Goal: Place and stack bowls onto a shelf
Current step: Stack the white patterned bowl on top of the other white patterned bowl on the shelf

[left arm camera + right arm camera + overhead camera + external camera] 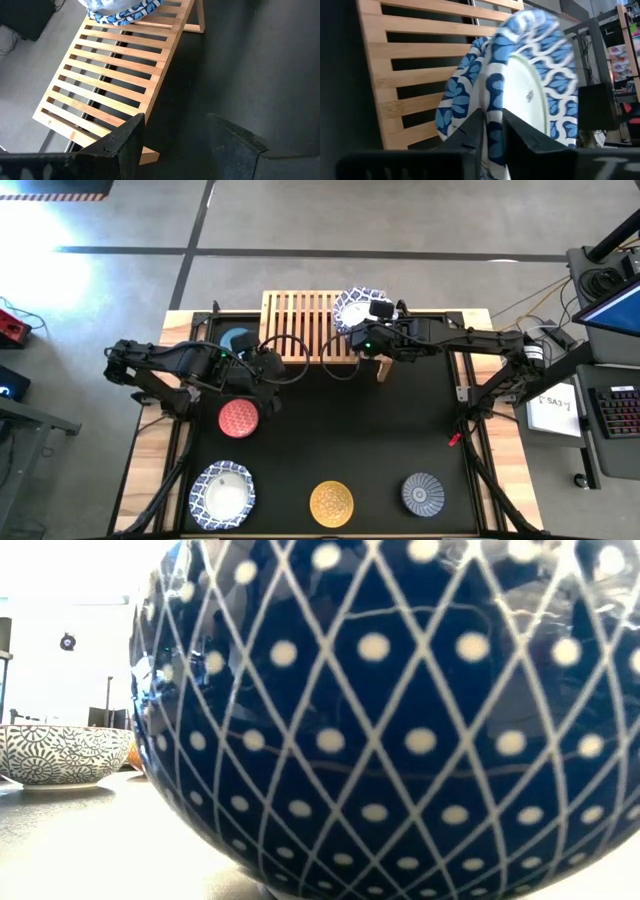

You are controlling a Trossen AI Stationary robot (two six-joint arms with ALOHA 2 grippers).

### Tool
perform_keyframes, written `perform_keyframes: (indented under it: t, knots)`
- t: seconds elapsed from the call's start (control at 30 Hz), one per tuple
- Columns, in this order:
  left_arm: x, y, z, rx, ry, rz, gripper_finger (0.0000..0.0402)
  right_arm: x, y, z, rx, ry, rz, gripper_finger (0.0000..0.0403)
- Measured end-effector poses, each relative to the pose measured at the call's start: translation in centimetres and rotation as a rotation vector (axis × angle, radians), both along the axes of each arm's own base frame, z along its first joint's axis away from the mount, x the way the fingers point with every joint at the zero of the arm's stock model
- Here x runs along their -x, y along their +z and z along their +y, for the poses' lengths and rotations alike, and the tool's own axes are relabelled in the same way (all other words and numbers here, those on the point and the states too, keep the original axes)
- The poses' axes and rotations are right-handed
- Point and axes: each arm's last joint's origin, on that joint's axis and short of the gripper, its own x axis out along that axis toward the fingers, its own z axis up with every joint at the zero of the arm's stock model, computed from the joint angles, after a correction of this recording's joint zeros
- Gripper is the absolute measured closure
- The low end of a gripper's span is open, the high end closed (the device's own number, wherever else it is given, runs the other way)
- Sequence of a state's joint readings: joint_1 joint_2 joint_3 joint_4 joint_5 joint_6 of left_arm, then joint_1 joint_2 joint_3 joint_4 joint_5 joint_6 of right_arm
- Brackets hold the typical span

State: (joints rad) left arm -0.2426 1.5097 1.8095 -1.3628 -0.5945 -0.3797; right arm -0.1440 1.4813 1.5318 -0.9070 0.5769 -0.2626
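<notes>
The light-wood slatted shelf stands at the table's far edge. My right gripper is shut on a white bowl with a blue-patterned rim over the shelf's right end. A second such bowl lies under it on the slats. My left gripper is open and empty, near the shelf's left front, with the shelf and the bowls ahead of it. A blue bowl, a red bowl, another white blue-rimmed bowl, a yellow bowl and a ribbed grey bowl rest on the black mat. My right gripper pinches the white bowl's blue-patterned rim between its two fingers, one finger on the white inside and one on the outside. The bowl is tilted over the lower bowl on the shelf; whether the two touch is hidden.
The shelf's left and middle slats are bare. A dark blue bowl wall with white lattice and dots fills the low view, and a patterned bowl stands beside it. A monitor and keyboard stand off the table's right side.
</notes>
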Motion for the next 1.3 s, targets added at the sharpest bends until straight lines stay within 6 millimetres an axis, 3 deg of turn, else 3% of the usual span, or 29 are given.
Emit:
perform_keyframes:
  t: [0.33, 0.5, 0.7, 1.0, 1.3]
  knots:
    - [-0.1, -0.8, 0.0, 0.007, 0.019, 0.020, 0.0206, 0.0, 0.2, 0.2, 0.000, 0.006, -0.003, 0.0268]
    - [-0.3, -2.2, -0.1, 0.023, 0.044, 0.052, 0.0206, -0.1, 1.9, 1.2, -0.043, 0.040, -0.067, 0.0255]
    - [-0.3, -3.0, -0.6, 0.036, 0.059, 0.064, 0.0206, -0.1, 3.5, 1.5, -0.100, 0.023, -0.162, 0.0267]
    - [-0.1, -3.4, -1.8, 0.052, 0.049, 0.058, 0.0206, -0.1, 1.4, 0.2, -0.122, -0.050, -0.098, 0.0315]
    - [0.0, -3.4, -2.0, 0.056, 0.045, 0.055, 0.0206, -0.1, 2.2, 0.8, -0.120, -0.029, -0.121, 0.0361]
